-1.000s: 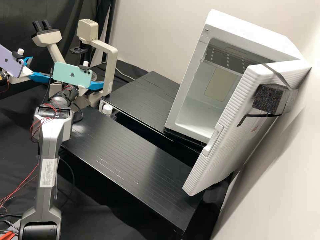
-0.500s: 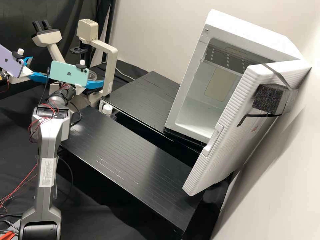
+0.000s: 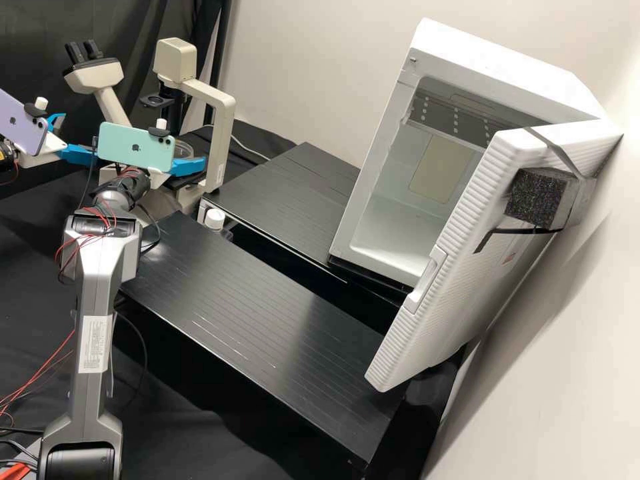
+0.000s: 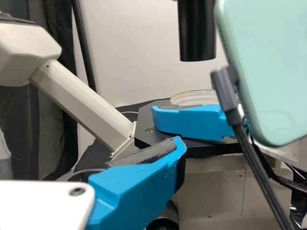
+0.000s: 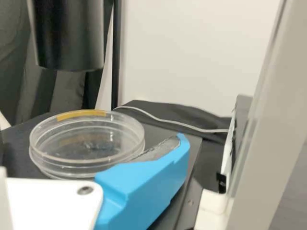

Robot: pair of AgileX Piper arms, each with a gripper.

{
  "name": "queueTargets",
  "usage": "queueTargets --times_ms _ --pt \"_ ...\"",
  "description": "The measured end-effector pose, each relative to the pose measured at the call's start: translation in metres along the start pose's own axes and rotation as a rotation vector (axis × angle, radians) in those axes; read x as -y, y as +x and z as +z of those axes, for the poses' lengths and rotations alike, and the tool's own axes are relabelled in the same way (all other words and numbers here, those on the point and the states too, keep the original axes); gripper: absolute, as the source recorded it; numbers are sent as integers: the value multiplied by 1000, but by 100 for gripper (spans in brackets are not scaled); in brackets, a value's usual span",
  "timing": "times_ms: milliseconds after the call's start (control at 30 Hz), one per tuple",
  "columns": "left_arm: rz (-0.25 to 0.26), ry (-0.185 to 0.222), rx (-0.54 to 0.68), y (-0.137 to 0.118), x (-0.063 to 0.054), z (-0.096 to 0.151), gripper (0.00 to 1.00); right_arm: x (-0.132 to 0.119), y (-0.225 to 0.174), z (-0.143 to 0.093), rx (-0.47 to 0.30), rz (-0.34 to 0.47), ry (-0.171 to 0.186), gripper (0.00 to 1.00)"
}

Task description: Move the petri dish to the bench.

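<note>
The clear, round petri dish [image 3: 185, 148] lies on the microscope's black stage, seen also as a dish [image 4: 194, 97] in the left wrist view and a dish [image 5: 86, 139] in the right. My right gripper [image 3: 189, 167], partly behind the teal phone, is at the stage, open; in the right wrist view its blue finger [image 5: 144, 184] is beside the dish's rim, pad facing it. Whether they touch, I cannot tell. My left gripper [image 3: 79, 137] stands open left of the microscope, nothing held; its finger [image 4: 139, 189] shows in the left wrist view.
The beige microscope [image 3: 221, 133] has its column beside the right gripper and a black lens tube [image 5: 69, 33] above the stage. A black bench [image 3: 247, 307] runs nearer, a capped bottle [image 3: 215, 219] by its back edge. A white cabinet [image 3: 507, 57] stands right, door open.
My right arm and gripper have shifted a little to the left in the high view. The dish and my left gripper have kept their places.
</note>
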Motion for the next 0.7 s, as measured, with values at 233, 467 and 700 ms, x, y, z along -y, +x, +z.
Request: queueTargets --times_ms 233,467,700 --pt "0 0 0 0 0 0 100 2 0 -1 -2 -34 6 0" --pt "0 0 0 0 0 0 100 3 0 -1 -1 -46 9 0" --pt "0 0 0 0 0 0 100 3 0 -2 3 -51 5 0"
